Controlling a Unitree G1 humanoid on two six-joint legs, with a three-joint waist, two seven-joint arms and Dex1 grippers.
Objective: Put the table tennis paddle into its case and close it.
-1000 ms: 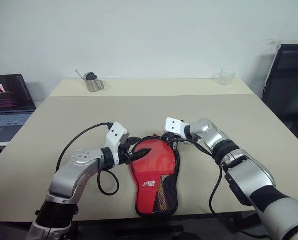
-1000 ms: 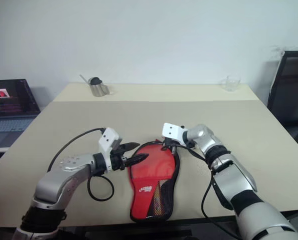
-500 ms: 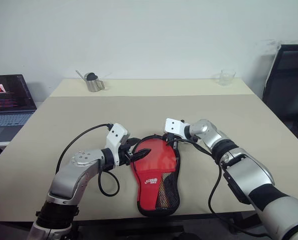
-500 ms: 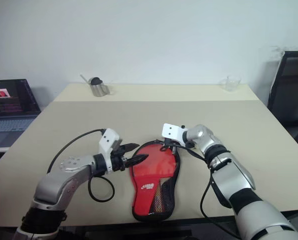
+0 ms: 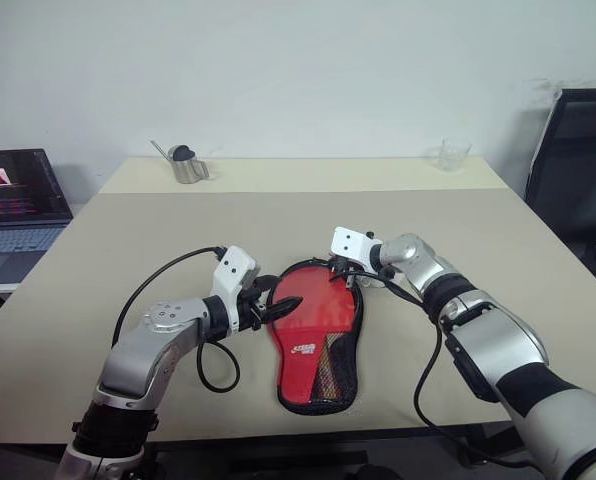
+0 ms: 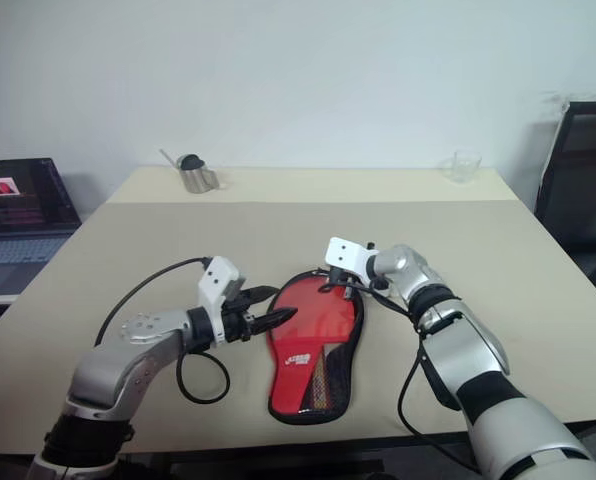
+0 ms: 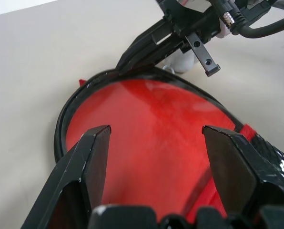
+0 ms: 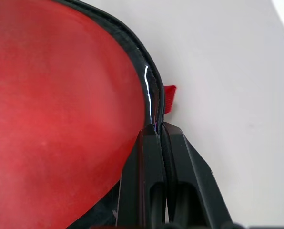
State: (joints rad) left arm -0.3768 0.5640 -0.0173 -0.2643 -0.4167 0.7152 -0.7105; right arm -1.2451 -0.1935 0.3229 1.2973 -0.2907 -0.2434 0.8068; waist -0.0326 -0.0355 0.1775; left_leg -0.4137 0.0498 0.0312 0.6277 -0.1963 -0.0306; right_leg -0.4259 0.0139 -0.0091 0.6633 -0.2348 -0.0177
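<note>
- The case lies flat on the table, near its front edge, round end away from the robot.
- The right gripper has its fingers pinched together on the black edging at the case's far rim.
- The left gripper sits at the case's left side, fingers spread wide over the red top, holding nothing.
- A metal cup and a glass stand well beyond the case, at the table's far side.

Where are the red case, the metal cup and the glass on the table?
case [image 5: 313, 325]: left eye view, its red top face.
metal cup [image 5: 188, 168]: left eye view, its side wall.
glass [image 5: 454, 155]: left eye view, its clear side.
</note>
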